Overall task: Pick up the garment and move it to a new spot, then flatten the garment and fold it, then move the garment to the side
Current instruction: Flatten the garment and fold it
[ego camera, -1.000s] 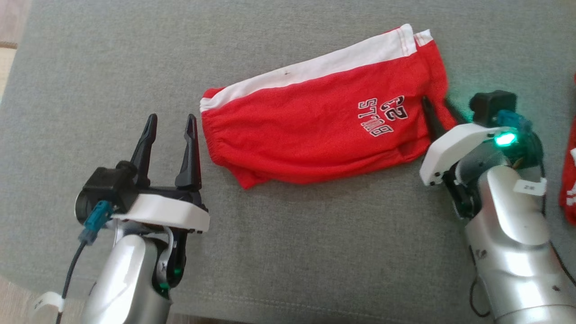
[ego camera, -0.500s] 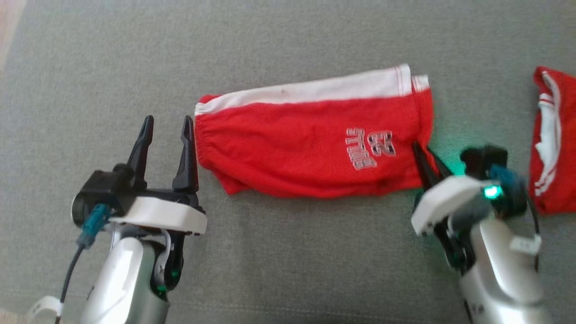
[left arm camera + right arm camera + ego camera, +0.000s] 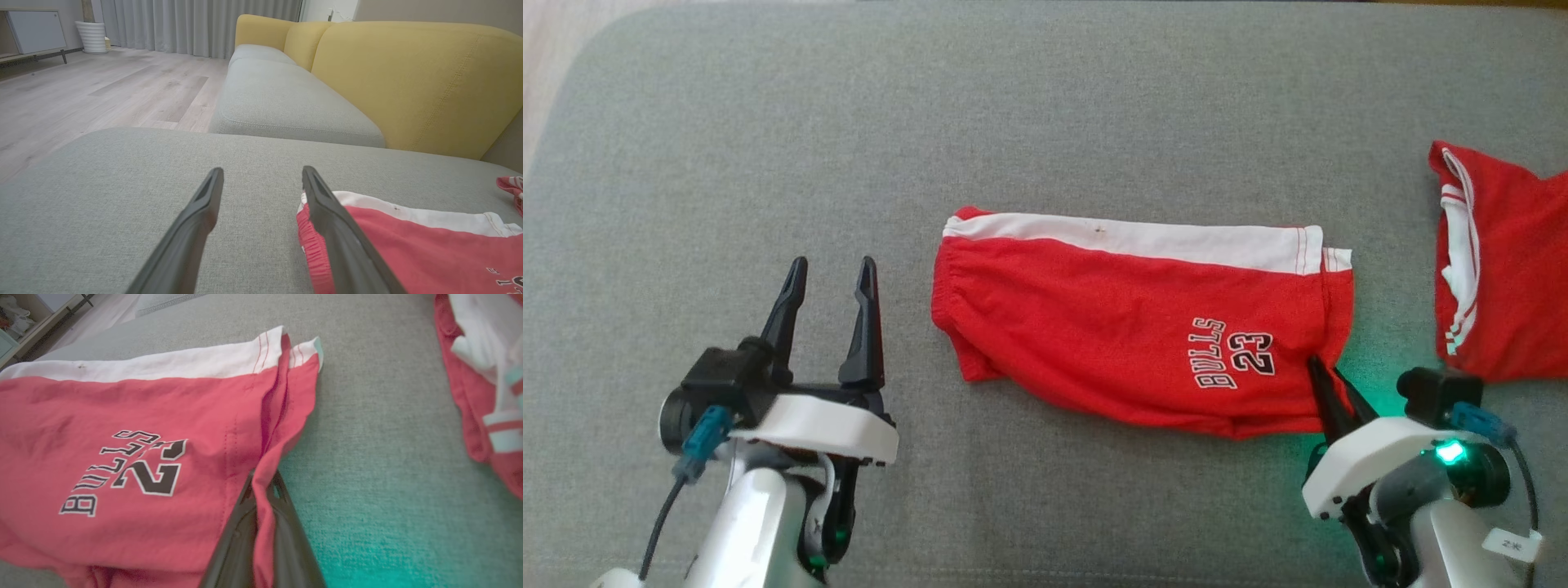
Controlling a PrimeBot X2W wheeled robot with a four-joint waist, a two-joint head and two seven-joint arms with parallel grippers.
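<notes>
The garment (image 3: 1127, 327) is a pair of red shorts with a white side stripe and "BULLS 23" printed in black, folded lengthwise on the grey cushion (image 3: 768, 122). My right gripper (image 3: 1327, 376) is shut on the garment's lower right hem; the right wrist view shows red cloth (image 3: 135, 428) pinched between the two dark fingers (image 3: 241, 539). To the left of the waistband end, my left gripper (image 3: 829, 273) hovers open and empty. Its right finger (image 3: 327, 212) overlaps the elastic edge of the garment (image 3: 408, 241) in the left wrist view.
A second red and white garment (image 3: 1499, 261) lies at the right edge of the cushion, also in the right wrist view as a garment (image 3: 482, 375). A yellow sofa back (image 3: 408, 73), another grey seat (image 3: 278, 102) and wooden floor (image 3: 81, 94) lie beyond.
My right gripper has closed on the garment's hem. The camera has shifted, so the scene sits lower and more of the second garment shows. The left gripper stays open.
</notes>
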